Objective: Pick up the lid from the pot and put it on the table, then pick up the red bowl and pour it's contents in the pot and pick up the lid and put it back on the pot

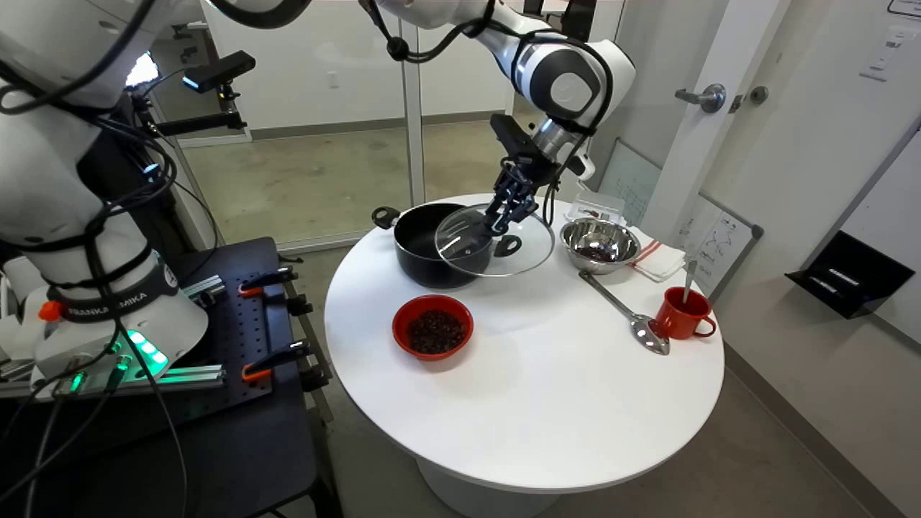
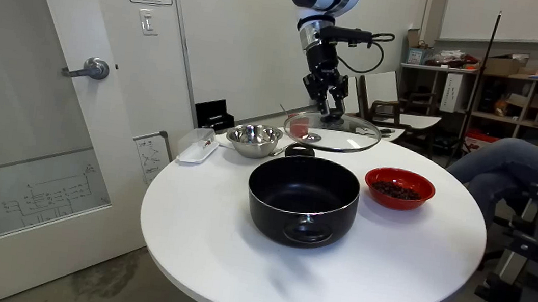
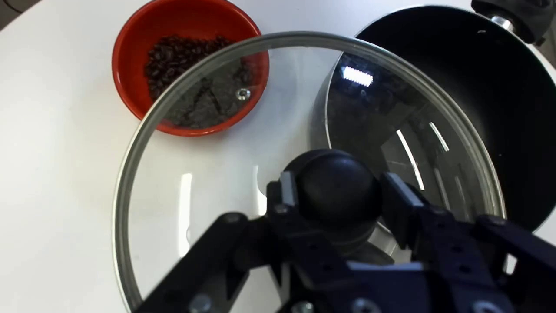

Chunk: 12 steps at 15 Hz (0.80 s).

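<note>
End effector [image 3: 341, 190] clamped on black knob [image 3: 336, 182], glass lid [image 3: 234, 150] hanging directly beneath, above white table [image 3: 61, 182]

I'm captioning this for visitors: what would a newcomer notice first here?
The glass lid catches the eye first, hanging above the white table with its black knob in the gripper. Next comes the red bowl of dark beans on the table, near the open black pot.
</note>
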Available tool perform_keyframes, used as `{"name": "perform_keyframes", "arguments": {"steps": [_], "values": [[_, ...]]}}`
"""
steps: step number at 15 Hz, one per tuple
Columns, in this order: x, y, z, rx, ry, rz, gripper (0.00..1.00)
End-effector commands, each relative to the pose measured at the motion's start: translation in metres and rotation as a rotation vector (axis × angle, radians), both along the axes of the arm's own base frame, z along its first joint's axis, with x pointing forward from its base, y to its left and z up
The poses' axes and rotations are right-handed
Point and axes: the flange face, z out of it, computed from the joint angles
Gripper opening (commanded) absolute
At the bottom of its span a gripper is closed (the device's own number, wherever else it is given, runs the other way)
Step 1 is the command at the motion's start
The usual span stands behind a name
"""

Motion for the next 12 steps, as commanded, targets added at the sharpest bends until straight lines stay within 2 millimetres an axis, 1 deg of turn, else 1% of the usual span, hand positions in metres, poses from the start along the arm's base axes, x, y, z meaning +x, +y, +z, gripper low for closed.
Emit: {"name": "perform_keyframes", "arguments": {"steps": [1,7,12], "values": [[-0.011,-0.026,0.017,0.018,-0.023,-0.103,0.25],[-0.022,-0.077,0.022,0.005,-0.037,-0.223,0.25],[-0.021,-0.107,0.029,0.024,-0.087,-0.286,0.25]]}}
